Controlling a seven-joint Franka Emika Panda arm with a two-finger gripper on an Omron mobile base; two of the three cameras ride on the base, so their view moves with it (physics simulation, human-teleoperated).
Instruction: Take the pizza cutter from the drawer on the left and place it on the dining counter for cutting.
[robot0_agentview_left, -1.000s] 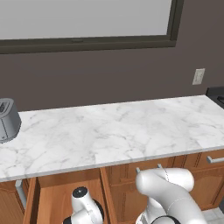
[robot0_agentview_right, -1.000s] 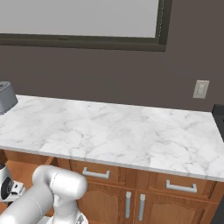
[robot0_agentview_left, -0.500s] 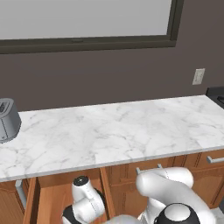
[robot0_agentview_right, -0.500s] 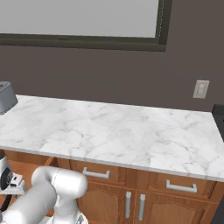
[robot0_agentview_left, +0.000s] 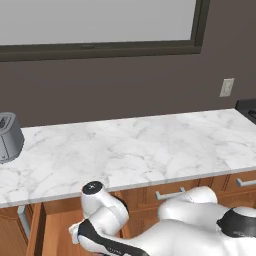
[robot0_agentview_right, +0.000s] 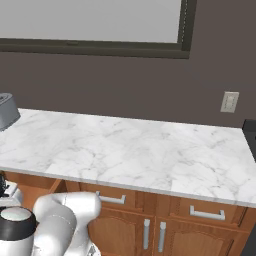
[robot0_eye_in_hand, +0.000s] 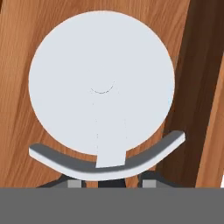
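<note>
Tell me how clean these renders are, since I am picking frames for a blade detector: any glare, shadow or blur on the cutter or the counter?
Hand view: the pizza cutter is evenly lit and flat pale grey, without glare and with crisp edges; the drawer wood grain looks slightly soft. Left base view: the marble worktop is diffusely lit, and the toaster casts only a faint shadow. Right base view: sharp, without glare.

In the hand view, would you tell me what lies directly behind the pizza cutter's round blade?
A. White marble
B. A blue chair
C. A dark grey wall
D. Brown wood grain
D: in the hand view the pizza cutter has its pale round wheel set against brown wood grain, the drawer, with a darker wooden strip to the right.
</note>
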